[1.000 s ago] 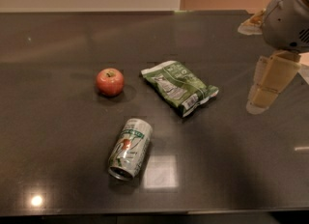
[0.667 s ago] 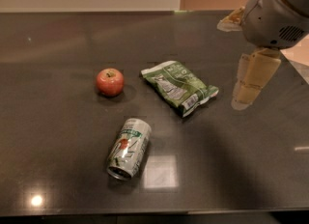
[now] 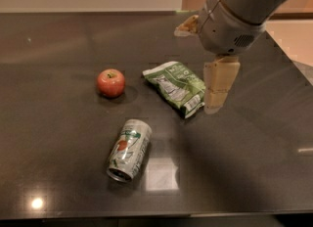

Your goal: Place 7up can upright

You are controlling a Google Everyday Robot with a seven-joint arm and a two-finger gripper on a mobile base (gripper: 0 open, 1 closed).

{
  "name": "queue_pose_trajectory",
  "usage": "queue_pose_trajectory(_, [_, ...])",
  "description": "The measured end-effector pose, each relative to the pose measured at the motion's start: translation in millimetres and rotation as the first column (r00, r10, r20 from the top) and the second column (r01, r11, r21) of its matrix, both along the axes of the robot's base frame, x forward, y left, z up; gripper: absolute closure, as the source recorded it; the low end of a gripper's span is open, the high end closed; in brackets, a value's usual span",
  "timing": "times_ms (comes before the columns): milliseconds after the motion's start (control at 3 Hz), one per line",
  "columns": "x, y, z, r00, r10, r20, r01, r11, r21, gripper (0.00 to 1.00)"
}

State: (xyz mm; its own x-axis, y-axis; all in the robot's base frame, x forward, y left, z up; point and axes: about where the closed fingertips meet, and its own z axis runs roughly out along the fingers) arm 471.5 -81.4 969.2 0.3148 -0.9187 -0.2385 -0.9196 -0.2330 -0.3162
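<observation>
The 7up can (image 3: 128, 150) lies on its side on the counter (image 3: 58, 123). The gripper (image 3: 215, 101) hangs beside the snack bag (image 3: 176, 88), apparently empty; it is open.

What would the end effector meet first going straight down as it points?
The end effector, hanging just beside the snack bag, would probably meet the table first; it might clip the bag's edge.

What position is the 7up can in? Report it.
Tipped: the 7up can lies on its side on the table, one end toward the camera. The gripper hangs apart, beside the snack bag.
</observation>
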Motion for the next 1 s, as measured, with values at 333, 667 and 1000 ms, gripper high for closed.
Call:
queue_pose_trajectory(333, [-3.5, 30.8, -7.5, 0.9921, 0.123, 0.024, -0.122, 0.992, -0.031, 0.0])
queue_pose_trajectory(667, [-9.2, 57.5, -12.8, 0.9712, 0.236, 0.037, -0.234, 0.971, -0.045, 0.0])
queue_pose_trajectory(1000, [-19.4, 80.7, -21.2, 0.9336, 0.356, 0.042, -0.354, 0.934, -0.04, 0.0])
